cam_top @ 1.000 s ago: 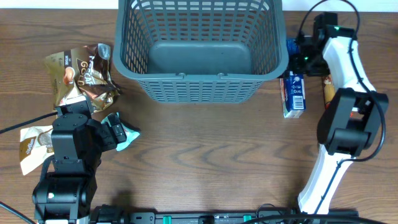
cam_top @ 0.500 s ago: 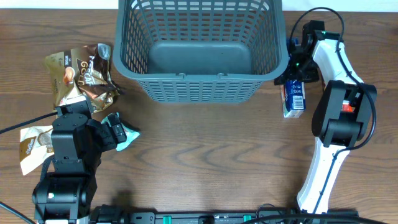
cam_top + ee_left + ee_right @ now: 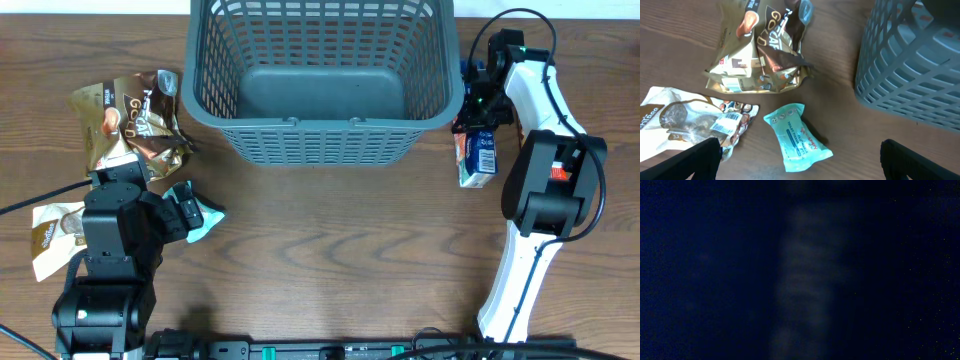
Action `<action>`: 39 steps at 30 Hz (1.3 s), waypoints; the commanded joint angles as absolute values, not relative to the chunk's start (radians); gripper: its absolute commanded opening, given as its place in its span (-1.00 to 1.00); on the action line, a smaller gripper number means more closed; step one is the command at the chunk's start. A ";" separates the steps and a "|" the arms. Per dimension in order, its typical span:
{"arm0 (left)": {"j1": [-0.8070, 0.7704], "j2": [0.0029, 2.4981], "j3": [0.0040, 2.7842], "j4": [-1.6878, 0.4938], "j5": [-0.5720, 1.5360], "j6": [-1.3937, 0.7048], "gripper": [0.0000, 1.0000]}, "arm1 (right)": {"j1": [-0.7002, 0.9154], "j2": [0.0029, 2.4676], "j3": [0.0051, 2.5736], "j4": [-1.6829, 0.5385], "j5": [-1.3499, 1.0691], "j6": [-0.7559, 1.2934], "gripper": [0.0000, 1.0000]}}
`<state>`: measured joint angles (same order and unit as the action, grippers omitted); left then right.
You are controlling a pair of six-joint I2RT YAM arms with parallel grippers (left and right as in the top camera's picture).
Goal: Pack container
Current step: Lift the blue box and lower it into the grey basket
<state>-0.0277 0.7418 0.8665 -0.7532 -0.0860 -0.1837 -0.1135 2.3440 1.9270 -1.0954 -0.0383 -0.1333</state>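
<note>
Basket (image 3: 320, 150): set at the middle of the far edge, with its long side along that edge.
Left gripper (image 3: 184, 213): held towards the near-left corner, over a teal packet (image 3: 797, 137); its fingers (image 3: 700, 157) are spread wide and nothing is pinched.
Right gripper (image 3: 476, 112): placed towards the far-right corner, just beside the basket's right wall, around the middle of a carton (image 3: 480, 160). Its fingers are nearly shut on the carton; the right wrist view is filled by a dark blue blur.
Gold bag (image 3: 135, 120): laid crumpled near the left edge, apart from the basket.
White packet (image 3: 48, 232): laid at the left edge, partly covered by the left arm.
</note>
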 commanded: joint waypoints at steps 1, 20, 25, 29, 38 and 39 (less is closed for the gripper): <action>-0.022 0.737 0.894 -0.737 -0.105 -0.190 0.97 | -0.130 2.313 1.970 -1.116 -0.050 -0.062 -0.98; -0.023 0.737 0.937 -0.741 -0.145 -0.189 0.97 | -0.164 1.884 2.352 -1.100 -0.308 -0.210 -0.98; -0.023 0.737 0.937 -0.748 -0.142 -0.189 0.97 | 0.008 1.834 2.445 -1.098 -0.303 -0.541 -0.98; -0.023 0.737 0.937 -0.751 -0.142 -0.189 0.97 | 0.150 1.844 2.453 -1.066 -0.285 -0.751 -0.98; -0.023 0.737 0.937 -0.755 -0.142 -0.189 0.97 | 0.360 2.007 2.453 -1.012 -0.289 -1.037 -0.99; -0.023 0.737 0.937 -0.755 -0.142 -0.189 0.97 | 0.371 2.031 2.453 -1.011 -0.289 -1.037 -0.99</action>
